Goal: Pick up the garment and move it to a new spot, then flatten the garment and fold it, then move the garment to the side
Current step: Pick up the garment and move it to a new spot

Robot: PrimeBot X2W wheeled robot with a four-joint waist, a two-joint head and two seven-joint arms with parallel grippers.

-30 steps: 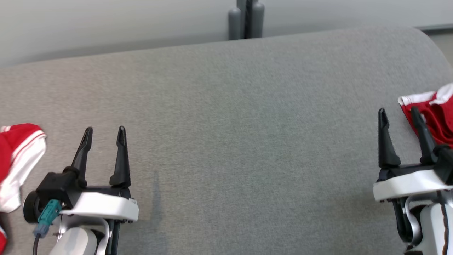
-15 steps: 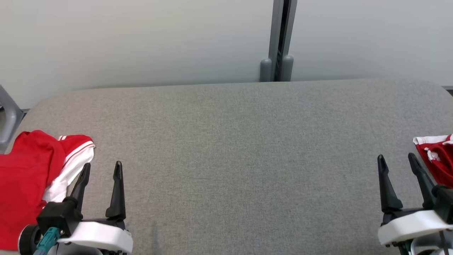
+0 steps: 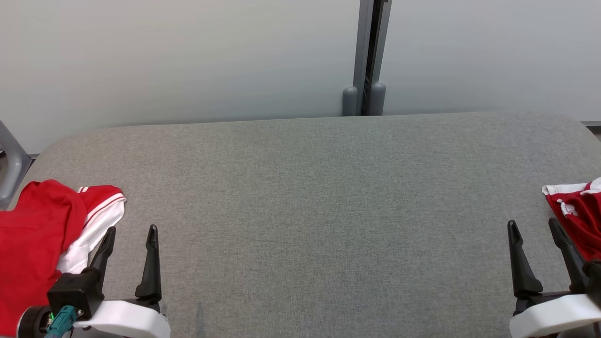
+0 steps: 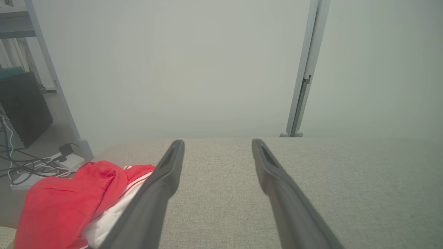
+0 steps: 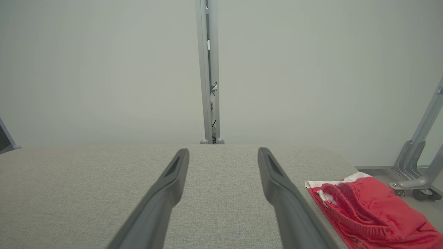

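The crumpled red jersey lies at the left edge of the grey padded table, just left of the left gripper, its length running toward the near corner; red shorts lie at the right edge, just right of the right gripper; both pairs of fingers stand apart, empty; which garment is meant I cannot tell.
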